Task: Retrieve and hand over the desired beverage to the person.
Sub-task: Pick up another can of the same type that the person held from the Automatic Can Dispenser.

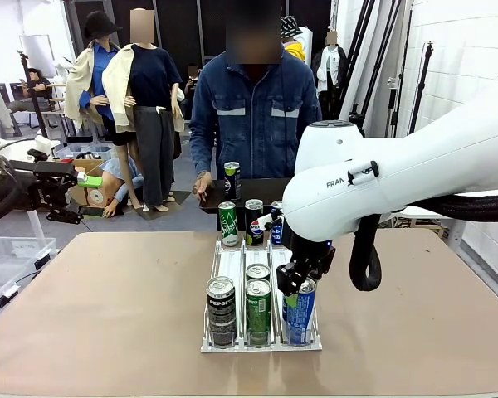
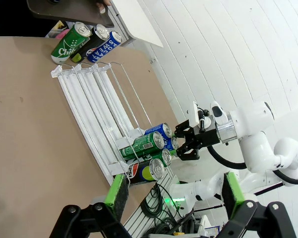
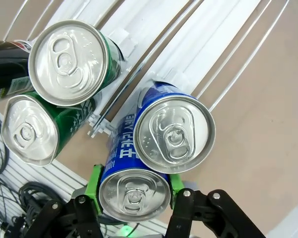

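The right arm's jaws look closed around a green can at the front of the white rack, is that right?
Not quite: the can is blue, not green. The right wrist view shows the right gripper closed around a blue can at the front of the white rack; the green cans stand beside it.

The surface (image 1: 108,290) is plain light brown. On it, the can rack (image 1: 232,264) is white with thin wire dividers. At the near end stand a black Pepsi can (image 1: 221,308), a dark green can (image 1: 258,310) and a bright blue can (image 1: 300,311) with white lettering. At the far end are a green can (image 1: 228,224), a black can (image 1: 254,221) and a blue can (image 1: 276,222). The person (image 1: 253,116) wears a dark-blue denim jacket with pale grey stripes. The right arm (image 1: 398,174) is white, its fingers (image 3: 93,184) padded green.
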Action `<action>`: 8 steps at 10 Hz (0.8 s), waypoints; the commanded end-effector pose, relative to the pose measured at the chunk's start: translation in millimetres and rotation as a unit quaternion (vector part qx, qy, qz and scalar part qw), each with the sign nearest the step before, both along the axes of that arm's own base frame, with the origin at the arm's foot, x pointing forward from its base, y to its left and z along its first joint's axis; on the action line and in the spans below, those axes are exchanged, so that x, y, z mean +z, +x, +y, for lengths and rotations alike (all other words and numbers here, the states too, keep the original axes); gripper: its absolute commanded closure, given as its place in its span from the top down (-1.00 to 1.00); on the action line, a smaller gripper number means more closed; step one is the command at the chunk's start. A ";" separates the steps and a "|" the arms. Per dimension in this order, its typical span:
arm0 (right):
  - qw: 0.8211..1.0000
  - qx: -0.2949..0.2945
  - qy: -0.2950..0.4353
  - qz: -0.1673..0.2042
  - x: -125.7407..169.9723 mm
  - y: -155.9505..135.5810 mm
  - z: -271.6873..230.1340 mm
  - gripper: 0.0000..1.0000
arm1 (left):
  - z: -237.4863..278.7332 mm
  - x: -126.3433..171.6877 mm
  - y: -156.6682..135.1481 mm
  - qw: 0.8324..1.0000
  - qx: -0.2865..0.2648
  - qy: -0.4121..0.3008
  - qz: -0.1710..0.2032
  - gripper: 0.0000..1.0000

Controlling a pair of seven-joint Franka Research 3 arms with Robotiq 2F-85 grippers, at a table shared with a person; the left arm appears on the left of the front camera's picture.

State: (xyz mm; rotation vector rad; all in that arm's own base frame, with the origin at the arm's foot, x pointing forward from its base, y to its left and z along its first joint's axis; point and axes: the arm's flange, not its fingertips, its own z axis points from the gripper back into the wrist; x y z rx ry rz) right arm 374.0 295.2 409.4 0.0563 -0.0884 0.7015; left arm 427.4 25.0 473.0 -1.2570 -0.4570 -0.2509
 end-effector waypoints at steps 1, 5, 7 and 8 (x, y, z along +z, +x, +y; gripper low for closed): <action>1.000 0.016 -0.002 -0.008 24.9 -5.4 -9.0 -1.00 | 0.2 1.2 -0.7 1.000 0.004 -0.009 -0.002 1.00; 0.998 0.036 -0.031 -0.030 91.2 -20.7 -36.9 -1.00 | 0.2 1.2 -0.7 1.000 0.004 -0.009 -0.002 1.00; 0.997 0.048 -0.025 -0.051 120.9 -31.2 -55.7 -1.00 | 0.2 1.2 -0.7 1.000 0.004 -0.009 -0.002 1.00; 0.997 0.056 -0.030 -0.052 131.0 -36.0 -65.9 -1.00 | 0.2 1.2 -0.7 1.000 0.004 -0.009 -0.002 1.00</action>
